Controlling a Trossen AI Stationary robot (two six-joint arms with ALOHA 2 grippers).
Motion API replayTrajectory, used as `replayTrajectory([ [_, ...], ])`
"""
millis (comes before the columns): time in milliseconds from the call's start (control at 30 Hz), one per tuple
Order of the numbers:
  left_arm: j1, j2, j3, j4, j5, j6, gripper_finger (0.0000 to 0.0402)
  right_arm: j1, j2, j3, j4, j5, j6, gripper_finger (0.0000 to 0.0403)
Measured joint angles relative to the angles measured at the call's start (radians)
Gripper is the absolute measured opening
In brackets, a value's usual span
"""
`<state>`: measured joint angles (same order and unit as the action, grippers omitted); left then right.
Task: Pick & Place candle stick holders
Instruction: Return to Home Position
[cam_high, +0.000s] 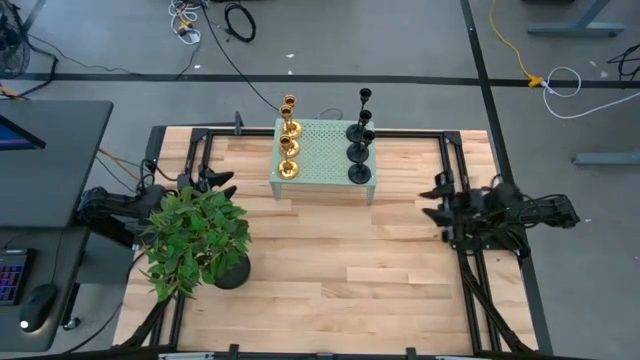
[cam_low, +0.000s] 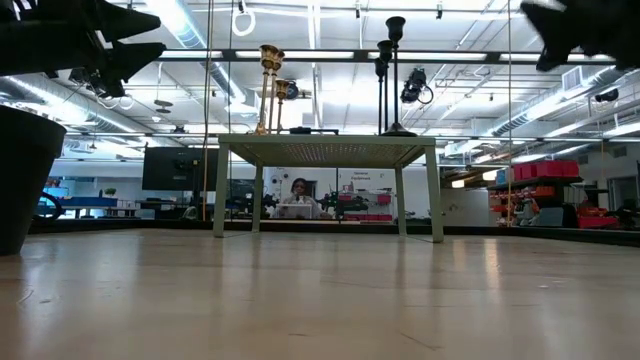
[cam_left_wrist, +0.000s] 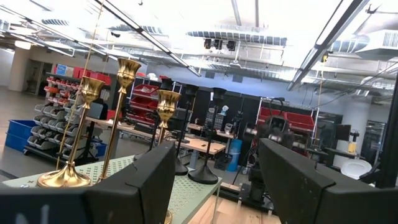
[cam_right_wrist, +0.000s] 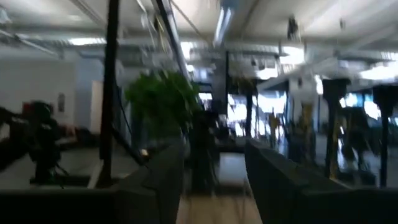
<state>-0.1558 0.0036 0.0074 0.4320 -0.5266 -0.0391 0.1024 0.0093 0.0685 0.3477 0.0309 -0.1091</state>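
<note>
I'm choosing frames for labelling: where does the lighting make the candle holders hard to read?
High view: even light, gold holders and black holders both plain on the stand. Low view: ceiling lights behind turn the black ones to silhouettes; the tabletop shows glare. Left wrist view: gold ones glint.

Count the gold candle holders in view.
3 gold holders on the pale green stand, in a row along its left edge: one at the front, one in the middle, one at the back. None seems hidden.
</note>
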Motion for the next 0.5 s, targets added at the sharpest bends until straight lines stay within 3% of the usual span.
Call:
replayTrajectory([
  [233, 0.000, 0.000, 0.000, 0.000, 0.000, 0.000, 0.0231, 0.000, 0.000, 0.000, -0.264, 0.138, 0.018, 0.0171],
  [500, 0.000, 0.000, 0.000, 0.000, 0.000, 0.000, 0.0231, -0.001, 0.000, 0.000, -0.414, 0.153, 0.018, 0.0171],
])
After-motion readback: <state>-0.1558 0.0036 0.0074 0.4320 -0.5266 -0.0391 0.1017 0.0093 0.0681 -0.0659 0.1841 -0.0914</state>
